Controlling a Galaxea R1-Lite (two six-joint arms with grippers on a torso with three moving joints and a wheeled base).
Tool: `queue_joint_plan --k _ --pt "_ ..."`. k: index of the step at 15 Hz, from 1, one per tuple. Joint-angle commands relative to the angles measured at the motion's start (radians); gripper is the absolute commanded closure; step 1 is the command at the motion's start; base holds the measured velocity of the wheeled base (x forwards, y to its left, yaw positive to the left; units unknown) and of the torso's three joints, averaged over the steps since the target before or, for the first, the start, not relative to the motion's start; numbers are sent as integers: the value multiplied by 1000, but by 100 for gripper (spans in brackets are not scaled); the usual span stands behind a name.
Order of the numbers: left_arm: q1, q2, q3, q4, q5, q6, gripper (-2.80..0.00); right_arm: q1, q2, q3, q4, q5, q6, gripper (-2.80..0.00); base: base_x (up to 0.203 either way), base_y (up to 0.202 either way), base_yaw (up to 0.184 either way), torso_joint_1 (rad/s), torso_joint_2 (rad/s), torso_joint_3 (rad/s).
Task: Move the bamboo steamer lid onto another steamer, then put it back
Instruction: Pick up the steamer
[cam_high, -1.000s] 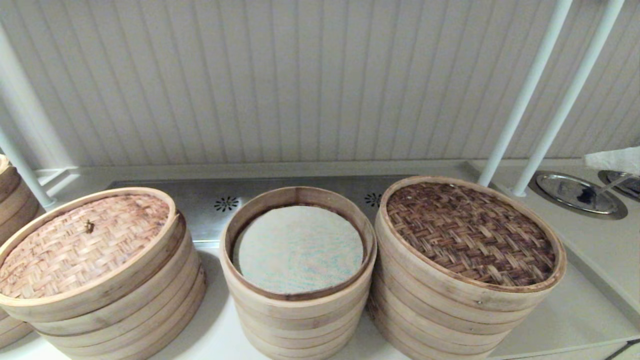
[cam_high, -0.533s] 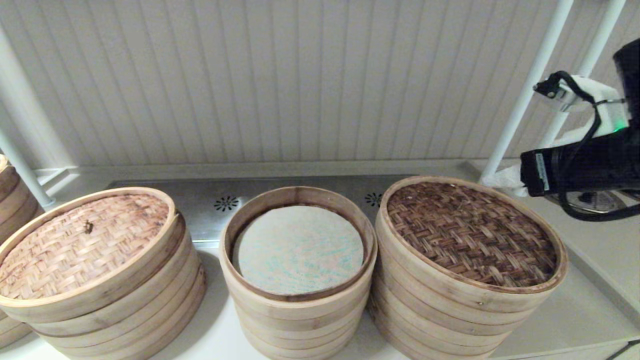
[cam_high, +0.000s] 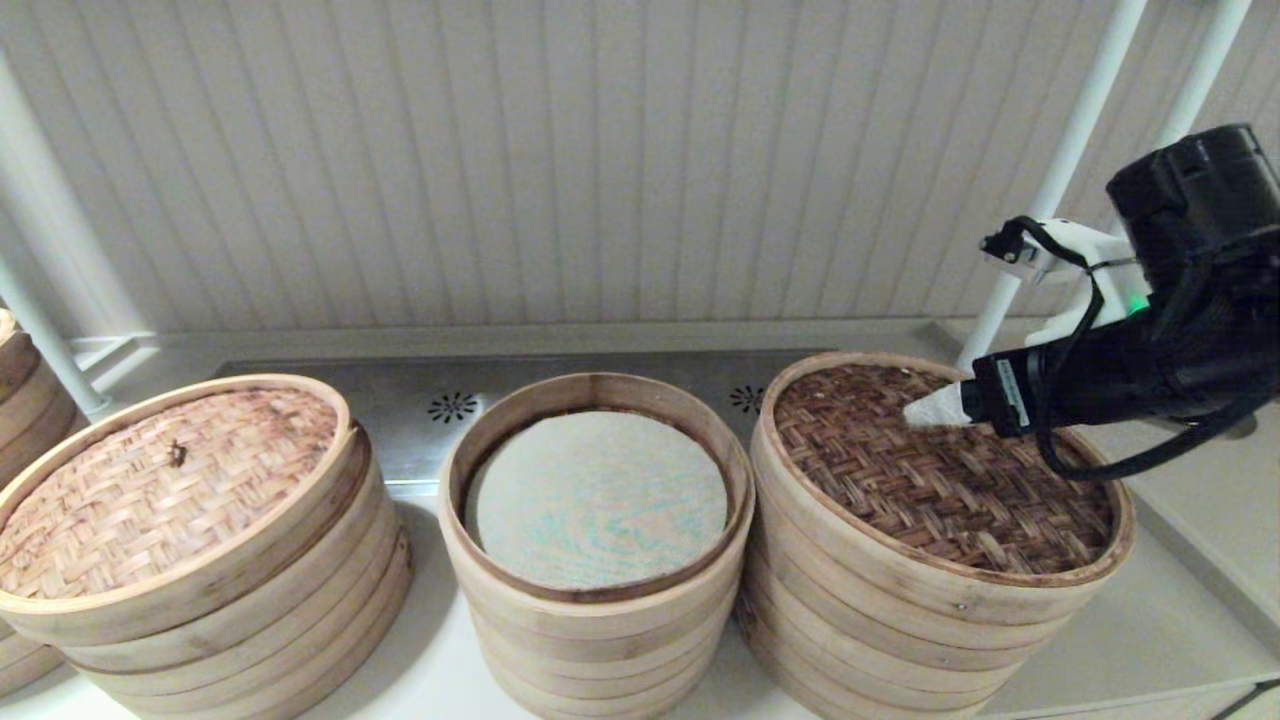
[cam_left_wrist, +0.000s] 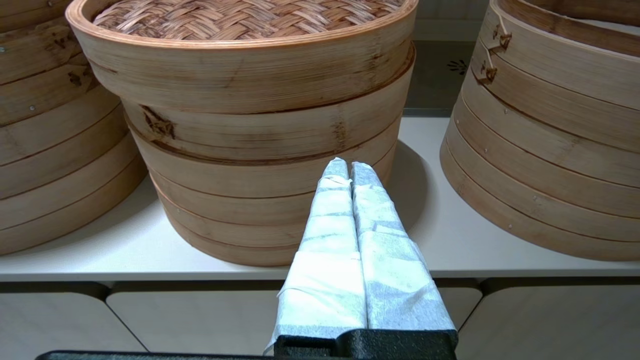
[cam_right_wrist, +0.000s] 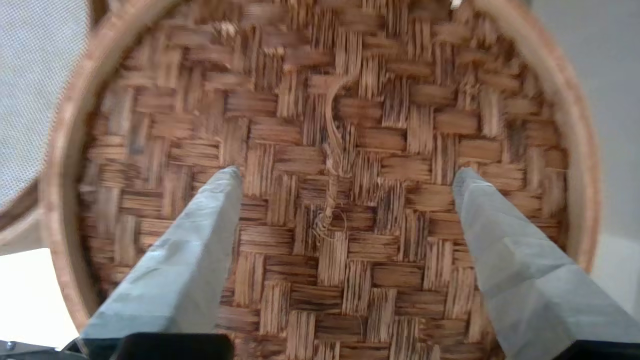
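Three full bamboo stacks stand on the worktop (cam_high: 440, 665), with the edge of a fourth at the far left. The dark lid (cam_high: 940, 470) sits on the right stack; the narrow open steamer (cam_high: 597, 500) with its whitish liner stands in the middle, and a pale-lidded stack (cam_high: 170, 490) on the left. The right gripper (cam_high: 925, 410) hangs over the dark lid's middle. Only the right wrist view shows its fingers (cam_right_wrist: 200, 235) spread wide above the weave, holding nothing. Only the left wrist view shows the left gripper (cam_left_wrist: 349, 167), fingers pressed together and empty, low in front of the pale-lidded stack.
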Motion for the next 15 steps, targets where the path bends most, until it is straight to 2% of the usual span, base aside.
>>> queue_joint_plan --k 1,13,14,15 --pt "0 0 0 0 1 0 0 -1 9 11 3 0 0 -280 0 0 0 0 0 0" --pt "0 0 0 0 1 0 0 -1 26 30 -33 0 -2 -280 0 0 0 0 0 0" --pt "0 0 0 0 1 0 0 -1 28 31 -43 0 -2 0 0 0 0 0 0 0" --pt "0 0 0 0 1 0 0 -1 33 31 -43 0 -2 0 0 0 0 0 0 0"
